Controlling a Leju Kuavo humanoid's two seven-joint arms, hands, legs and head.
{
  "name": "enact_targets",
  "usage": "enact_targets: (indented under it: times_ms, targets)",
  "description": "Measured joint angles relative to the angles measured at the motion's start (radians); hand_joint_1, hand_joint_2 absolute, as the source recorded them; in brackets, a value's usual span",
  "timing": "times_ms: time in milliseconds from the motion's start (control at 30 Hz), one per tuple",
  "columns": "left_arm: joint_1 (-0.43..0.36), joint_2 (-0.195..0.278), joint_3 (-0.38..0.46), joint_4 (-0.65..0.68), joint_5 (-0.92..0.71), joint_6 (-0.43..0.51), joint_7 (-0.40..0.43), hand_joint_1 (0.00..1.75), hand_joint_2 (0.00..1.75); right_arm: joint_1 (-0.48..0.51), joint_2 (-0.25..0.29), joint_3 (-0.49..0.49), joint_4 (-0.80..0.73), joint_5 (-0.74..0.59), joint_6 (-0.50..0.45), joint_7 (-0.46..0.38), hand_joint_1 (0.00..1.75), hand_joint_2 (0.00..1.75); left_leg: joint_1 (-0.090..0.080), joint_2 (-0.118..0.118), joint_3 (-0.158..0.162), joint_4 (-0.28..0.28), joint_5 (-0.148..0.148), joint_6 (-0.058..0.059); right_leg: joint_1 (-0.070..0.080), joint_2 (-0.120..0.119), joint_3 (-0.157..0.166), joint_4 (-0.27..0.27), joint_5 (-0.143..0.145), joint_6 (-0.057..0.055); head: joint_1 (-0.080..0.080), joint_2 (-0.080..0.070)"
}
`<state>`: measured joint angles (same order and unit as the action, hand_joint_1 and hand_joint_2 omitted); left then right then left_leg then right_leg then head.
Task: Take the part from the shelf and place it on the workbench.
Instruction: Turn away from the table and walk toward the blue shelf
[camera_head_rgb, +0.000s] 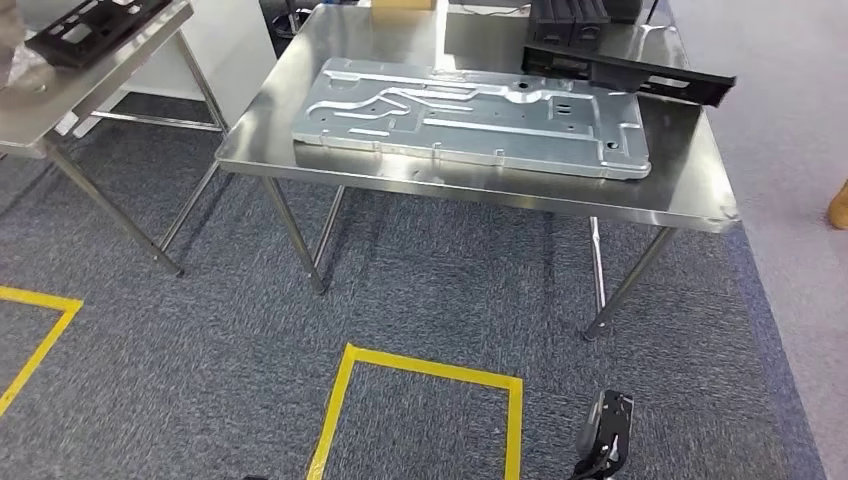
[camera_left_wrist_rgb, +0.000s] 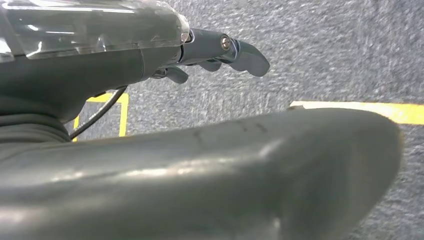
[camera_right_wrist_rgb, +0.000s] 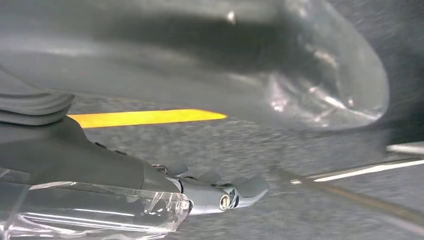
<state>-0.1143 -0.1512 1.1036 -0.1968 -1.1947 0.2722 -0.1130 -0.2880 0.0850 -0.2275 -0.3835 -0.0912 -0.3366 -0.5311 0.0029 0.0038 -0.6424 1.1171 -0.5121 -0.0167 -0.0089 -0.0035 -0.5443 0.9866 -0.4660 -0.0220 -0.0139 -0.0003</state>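
One flat embossed silver part (camera_head_rgb: 470, 117)

- The robot's left hand (camera_left_wrist_rgb: 210, 55) hangs over the grey-blue carpet floor (camera_left_wrist_rgb: 325, 50), holding nothing.
- Its thick grey thumb (camera_left_wrist_rgb: 225, 170) fills the near part of the picture, smooth and rounded at the tip.
- Its darker fingers (camera_left_wrist_rgb: 247, 56) reach out past a clear plastic cover (camera_left_wrist_rgb: 100, 22), slightly curled and apart from the thumb.
- A thin black cable (camera_left_wrist_rgb: 97, 114) loops out beside the thumb.
- Yellow tape lines (camera_left_wrist_rgb: 360, 109) lie on the carpet beyond the thumb.
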Motion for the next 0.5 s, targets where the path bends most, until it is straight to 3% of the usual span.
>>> enact_targets:
  times_ms: [67, 100, 133, 167, 200, 267, 300, 400, 433, 500]
  targets:
    - [0.002, 0.000, 0.000, 0.000, 0.000, 0.000, -0.004, 0.00, 0.00, 0.007, -0.004, -0.012, 0.016, -0.004, -0.005, 0.010, 0.00, 0.00, 0.004, 0.000, -0.040, 0.133, -0.078, -0.009, 0.001, -0.001, -0.022, 0.004, 0.013, -0.002, -0.003, 0.000]
    - [0.003, 0.000, 0.000, 0.000, 0.000, -0.001, -0.007, 0.00, 0.00, 0.011, -0.006, -0.018, 0.023, -0.005, -0.006, 0.013, 0.00, 0.00, 0.006, 0.000, -0.045, 0.173, -0.090, -0.012, 0.002, -0.001, -0.033, 0.007, 0.019, -0.001, -0.003, 0.000]
    - [0.004, 0.000, 0.000, 0.000, 0.001, -0.001, -0.010, 0.00, 0.00, 0.016, -0.007, -0.022, 0.030, -0.006, -0.006, 0.017, 0.00, 0.00, 0.007, 0.000, -0.033, 0.176, -0.082, -0.013, 0.002, -0.001, -0.043, 0.011, 0.025, 0.000, -0.004, 0.000]
    - [0.005, 0.001, 0.000, 0.000, 0.001, -0.001, -0.013, 0.00, 0.00, 0.020, -0.009, -0.027, 0.036, -0.008, -0.006, 0.020, 0.00, 0.00, 0.007, 0.000, -0.001, 0.140, -0.059, -0.012, 0.003, -0.001, -0.053, 0.015, 0.029, 0.002, -0.004, 0.000]
    - [0.005, 0.001, 0.000, 0.000, 0.002, -0.001, -0.016, 0.00, 0.00, 0.024, -0.010, -0.031, 0.041, -0.010, -0.006, 0.025, 0.00, 0.00, 0.007, 0.000, 0.050, 0.068, -0.033, -0.008, 0.003, -0.001, -0.061, 0.019, 0.034, 0.004, -0.004, 0.000]
    - [0.004, 0.002, 0.000, 0.000, 0.003, -0.001, -0.021, 0.00, 0.00, 0.029, -0.013, -0.041, 0.050, -0.015, -0.006, 0.035, 0.00, 0.00, 0.003, 0.000, 0.141, -0.073, -0.011, 0.003, 0.005, 0.000, -0.072, 0.025, 0.043, 0.013, -0.003, 0.000]
    - [0.004, 0.003, 0.000, 0.000, 0.002, -0.001, -0.022, 0.00, 0.00, 0.031, -0.014, -0.046, 0.053, -0.017, -0.006, 0.040, 0.00, 0.00, 0.000, -0.001, 0.164, -0.115, -0.011, 0.010, 0.005, 0.000, -0.075, 0.026, 0.048, 0.018, -0.003, 0.000]
    - [0.006, 0.003, 0.000, 0.000, 0.002, -0.002, -0.024, 0.00, 0.00, 0.040, -0.020, -0.061, 0.064, -0.022, -0.007, 0.051, 0.00, 0.00, -0.002, 0.000, 0.157, -0.133, 0.001, 0.030, 0.004, 0.001, -0.077, 0.023, 0.062, 0.037, -0.004, 0.000]
    - [0.005, 0.003, 0.000, 0.000, 0.001, -0.002, -0.024, 0.00, 0.00, 0.043, -0.023, -0.066, 0.067, -0.024, -0.007, 0.053, 0.00, 0.00, 0.000, 0.002, 0.153, -0.138, 0.011, 0.039, 0.003, 0.002, -0.084, 0.033, 0.049, 0.043, -0.004, 0.000]
    - [0.005, 0.002, 0.000, 0.000, 0.000, -0.003, -0.024, 0.00, 0.00, 0.051, -0.028, -0.075, 0.073, -0.025, -0.007, 0.056, 0.00, 0.00, 0.004, 0.004, 0.137, -0.146, 0.034, 0.053, 0.001, 0.004, -0.115, 0.108, -0.024, 0.050, 0.000, 0.000]
